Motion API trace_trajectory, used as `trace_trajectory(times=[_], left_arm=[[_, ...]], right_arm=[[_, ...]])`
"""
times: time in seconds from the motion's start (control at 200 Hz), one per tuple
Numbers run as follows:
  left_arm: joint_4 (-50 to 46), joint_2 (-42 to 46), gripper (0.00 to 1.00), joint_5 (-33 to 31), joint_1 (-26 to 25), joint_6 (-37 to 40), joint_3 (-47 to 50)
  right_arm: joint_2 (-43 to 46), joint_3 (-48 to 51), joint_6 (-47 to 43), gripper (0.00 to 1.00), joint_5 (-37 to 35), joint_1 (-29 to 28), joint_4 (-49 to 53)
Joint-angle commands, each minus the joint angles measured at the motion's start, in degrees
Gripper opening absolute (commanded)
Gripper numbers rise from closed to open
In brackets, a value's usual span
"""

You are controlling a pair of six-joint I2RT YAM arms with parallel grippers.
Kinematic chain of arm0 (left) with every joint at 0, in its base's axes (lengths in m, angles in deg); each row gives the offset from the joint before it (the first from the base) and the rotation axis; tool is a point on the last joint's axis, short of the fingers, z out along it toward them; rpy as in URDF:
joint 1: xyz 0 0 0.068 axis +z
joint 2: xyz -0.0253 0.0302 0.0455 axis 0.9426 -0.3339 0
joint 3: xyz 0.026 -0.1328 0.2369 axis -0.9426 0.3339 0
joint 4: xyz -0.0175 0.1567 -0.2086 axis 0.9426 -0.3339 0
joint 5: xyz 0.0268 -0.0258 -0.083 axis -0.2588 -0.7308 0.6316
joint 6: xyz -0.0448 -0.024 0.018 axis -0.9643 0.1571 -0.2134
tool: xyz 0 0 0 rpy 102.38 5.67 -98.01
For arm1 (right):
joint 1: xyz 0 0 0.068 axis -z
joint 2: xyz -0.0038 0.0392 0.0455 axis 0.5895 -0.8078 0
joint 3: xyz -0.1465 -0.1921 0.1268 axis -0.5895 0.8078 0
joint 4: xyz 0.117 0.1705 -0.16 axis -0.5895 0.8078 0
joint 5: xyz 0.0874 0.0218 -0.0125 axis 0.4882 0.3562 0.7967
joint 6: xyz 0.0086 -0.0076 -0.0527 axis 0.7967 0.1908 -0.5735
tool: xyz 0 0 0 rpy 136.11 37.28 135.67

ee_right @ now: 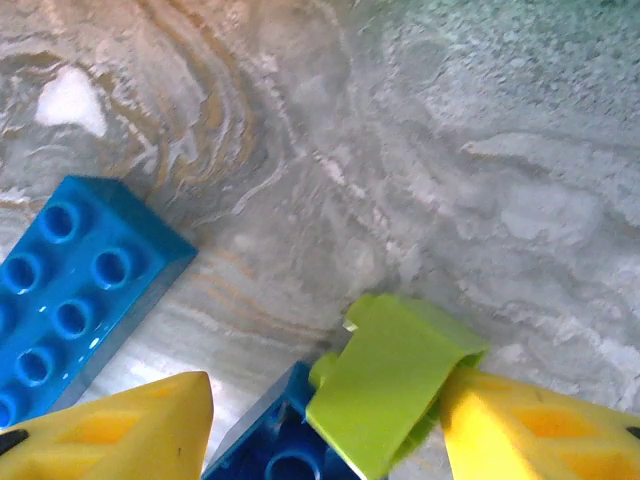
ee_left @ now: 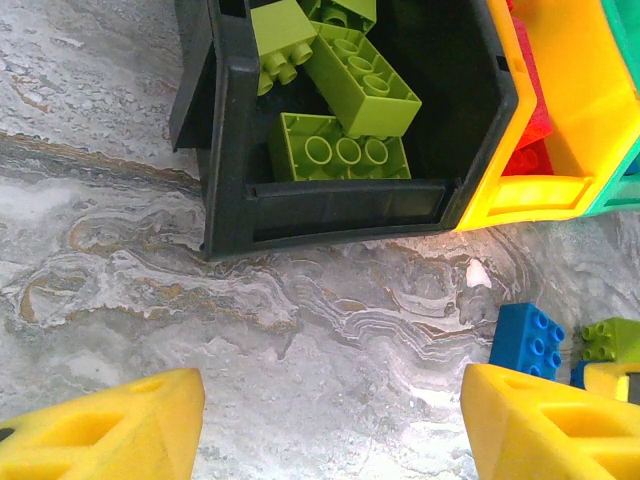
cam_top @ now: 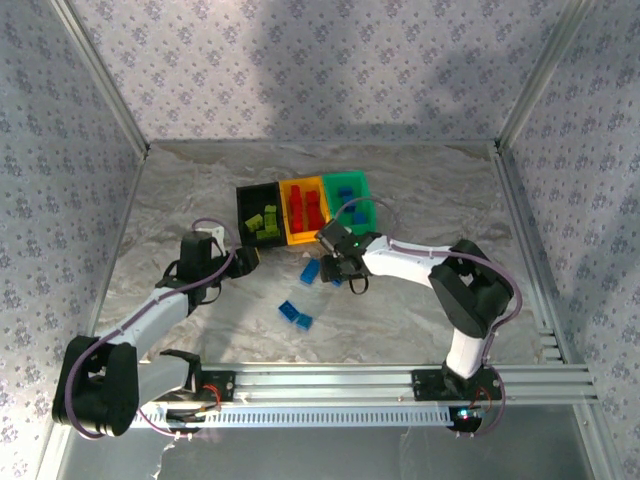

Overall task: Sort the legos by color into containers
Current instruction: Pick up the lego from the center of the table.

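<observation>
The black bin (cam_top: pixel 258 212) holds lime green legos (ee_left: pixel 345 150). Red legos (cam_top: pixel 303 207) lie in the yellow-orange bin (cam_top: pixel 289 236), and the green bin (cam_top: pixel 352 186) stands to its right. My left gripper (cam_top: pixel 248 260) (ee_left: pixel 325 432) hovers open over bare table just in front of the black bin (ee_left: pixel 230 150). My right gripper (cam_top: pixel 336 264) (ee_right: pixel 325 430) is open and low in front of the green bin. A tilted lime green lego (ee_right: pixel 395 375) leans on its right finger (ee_right: pixel 540 430), with a blue lego (ee_right: pixel 270 445) beside it between the fingers.
More blue legos lie loose on the table: one (cam_top: pixel 310 271) (ee_right: pixel 70 290) left of the right gripper, two (cam_top: pixel 295 315) nearer the front. A blue lego (ee_left: pixel 527 340) and a lime one (ee_left: pixel 612 340) sit to the left gripper's right. Patterned walls enclose the table.
</observation>
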State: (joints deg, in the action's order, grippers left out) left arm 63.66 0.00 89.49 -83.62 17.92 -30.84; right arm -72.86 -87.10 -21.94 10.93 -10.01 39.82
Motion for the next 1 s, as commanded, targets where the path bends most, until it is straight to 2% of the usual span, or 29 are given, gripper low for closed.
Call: trace_trajectory(times=[0.0,0.14,0.385,0.48,0.67,0.925,0.995], left_arm=[[0.44,0.55,0.68,0.68,-0.29,-0.05,-0.74],[0.46,0.27,0.68,0.69,-0.50,-0.05,-0.83],[0.18,0.36,0.68,0.22,-0.53,0.22,-0.91],[0.09,0.40,0.68,0.27,-0.58,0.21,-0.91],[-0.08,0.78,0.68,0.31,-0.57,0.19,-0.91],[-0.30,1.06,0.68,-0.38,-0.58,-0.29,-0.91],[-1.03,1.06,0.68,-1.87,-0.54,-0.78,-0.91]], right_arm=[[2.58,0.88,1.40,0.63,-1.34,1.01,2.11],[1.91,0.80,1.48,0.62,-1.08,3.38,1.41],[-3.01,-2.41,1.38,0.62,-1.95,3.63,2.04],[-4.06,-2.71,1.44,0.55,-1.02,3.33,1.26],[-2.85,-2.03,1.40,0.35,-1.15,3.19,1.10],[0.31,-5.10,-0.97,0.33,-3.76,2.07,4.95],[-0.45,-11.02,-2.46,0.33,-3.25,0.94,6.08]])
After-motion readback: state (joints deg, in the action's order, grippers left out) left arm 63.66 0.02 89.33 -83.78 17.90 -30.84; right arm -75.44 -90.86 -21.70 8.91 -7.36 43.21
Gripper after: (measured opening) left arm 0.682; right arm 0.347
